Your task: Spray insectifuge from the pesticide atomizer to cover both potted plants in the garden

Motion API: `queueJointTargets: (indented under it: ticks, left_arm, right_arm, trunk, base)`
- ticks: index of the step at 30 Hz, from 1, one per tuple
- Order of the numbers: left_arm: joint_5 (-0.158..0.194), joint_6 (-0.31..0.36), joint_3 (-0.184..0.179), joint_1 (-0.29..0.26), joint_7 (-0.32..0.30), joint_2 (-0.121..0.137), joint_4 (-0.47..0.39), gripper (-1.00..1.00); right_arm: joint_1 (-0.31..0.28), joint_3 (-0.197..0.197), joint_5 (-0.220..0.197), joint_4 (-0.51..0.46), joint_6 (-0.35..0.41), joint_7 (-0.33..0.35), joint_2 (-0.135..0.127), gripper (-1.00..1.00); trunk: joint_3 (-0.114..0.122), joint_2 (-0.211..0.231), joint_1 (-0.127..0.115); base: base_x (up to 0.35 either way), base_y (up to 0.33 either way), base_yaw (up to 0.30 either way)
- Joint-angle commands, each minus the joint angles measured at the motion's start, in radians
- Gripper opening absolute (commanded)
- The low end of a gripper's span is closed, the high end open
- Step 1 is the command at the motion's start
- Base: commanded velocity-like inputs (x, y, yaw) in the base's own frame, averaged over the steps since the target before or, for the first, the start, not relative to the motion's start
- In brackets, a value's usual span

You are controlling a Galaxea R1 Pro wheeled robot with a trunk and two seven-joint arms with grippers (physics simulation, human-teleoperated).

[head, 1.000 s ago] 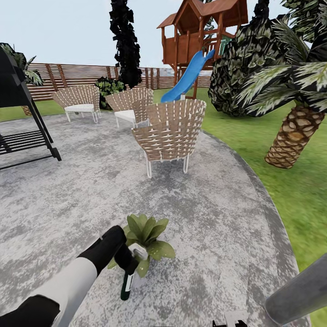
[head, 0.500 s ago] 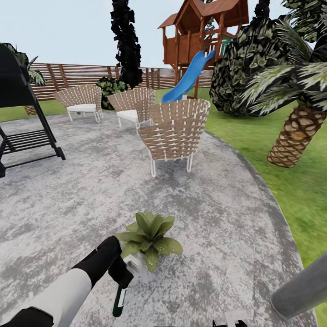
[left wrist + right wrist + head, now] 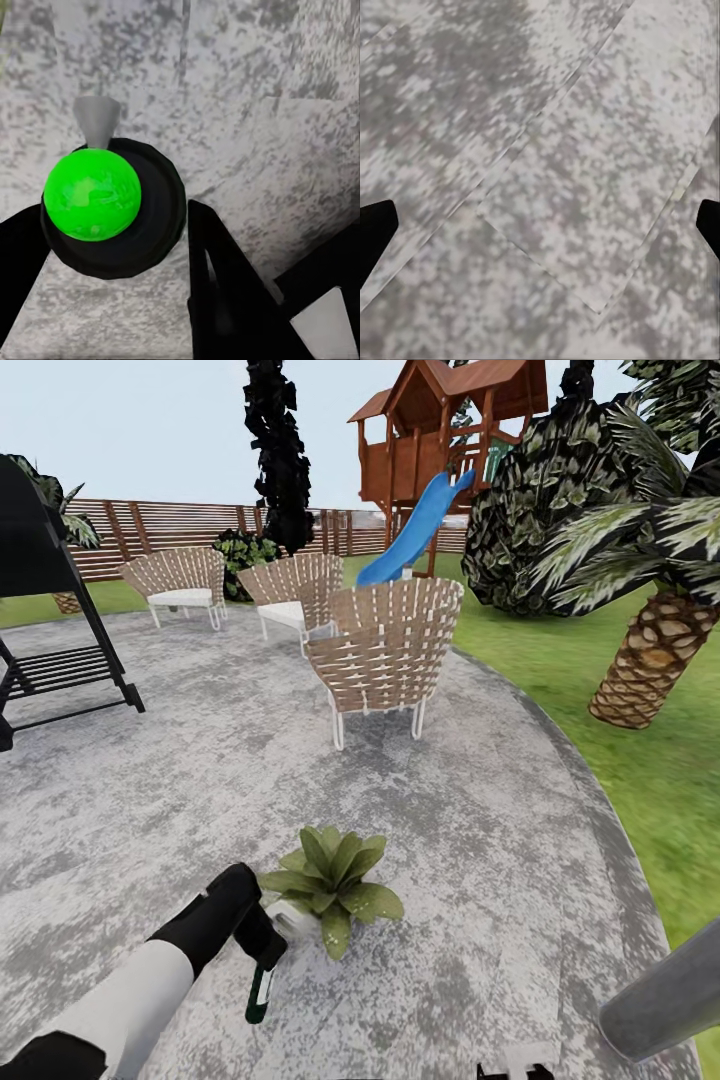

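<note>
One potted plant (image 3: 331, 878), a low rosette of pointed green leaves, stands on the round grey paved patch (image 3: 480, 860) of the garden. Just left of it and nearer to me, my left gripper (image 3: 262, 945) is shut on the pesticide atomizer (image 3: 260, 994). The dark bottle hangs below the gripper, and its pale trigger head points at the leaves. In the left wrist view the atomizer (image 3: 92, 195) shows end-on as a bright green disc in a black ring between the dark fingers (image 3: 219, 289). My right gripper (image 3: 540, 225) is open over bare paving.
Three woven chairs stand further back, the nearest (image 3: 385, 650) beyond the plant. A black barbecue grill (image 3: 60, 670) is at the left. Lawn (image 3: 640, 780), a palm trunk (image 3: 650, 660) and a playhouse with a blue slide (image 3: 415, 525) lie to the right. A wooden fence (image 3: 180, 525) closes the back.
The view has shifted, so the camera moved. My left gripper with the atomizer was in front of the plant's leaves and is now lower and to the plant's left.
</note>
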Motion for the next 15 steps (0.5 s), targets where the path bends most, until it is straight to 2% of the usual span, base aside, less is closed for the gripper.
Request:
queueJointTargets:
  ticks: [1, 3, 7, 9, 15]
  left_arm:
    - [-0.003, 0.005, -0.002, -0.005, -0.015, 0.020, -0.002, -1.00]
    - [-0.002, 0.005, -0.003, -0.007, -0.016, 0.024, -0.002, -1.00]
    - [-0.003, 0.003, -0.001, 0.001, -0.010, 0.002, -0.003, -1.00]
    - [-0.003, -0.001, -0.001, 0.005, -0.009, -0.001, 0.000, -1.00]
    - [-0.002, -0.005, -0.001, 0.009, -0.006, 0.003, 0.005, -1.00]
  right_arm:
    - [0.000, 0.008, -0.010, -0.001, -0.004, -0.002, -0.003, 1.00]
    - [0.000, 0.009, -0.010, -0.002, -0.004, -0.002, -0.013, 1.00]
    - [0.000, 0.009, -0.010, -0.003, -0.006, -0.002, -0.017, 1.00]
    - [0.000, 0.009, -0.010, -0.003, -0.006, -0.002, -0.017, 1.00]
    - [0.000, 0.010, -0.010, -0.003, -0.006, -0.002, -0.017, 1.00]
  trunk:
    - [-0.001, 0.000, 0.000]
    - [-0.001, 0.000, 0.000]
    - [-0.001, 0.000, 0.000]
    - [-0.001, 0.000, 0.000]
    - [-0.001, 0.000, 0.000]
  base:
    - [0.000, 0.000, 0.000]
    - [0.000, 0.000, 0.000]
    - [0.000, 0.000, 0.000]
    - [0.000, 0.000, 0.000]
    - [0.000, 0.000, 0.000]
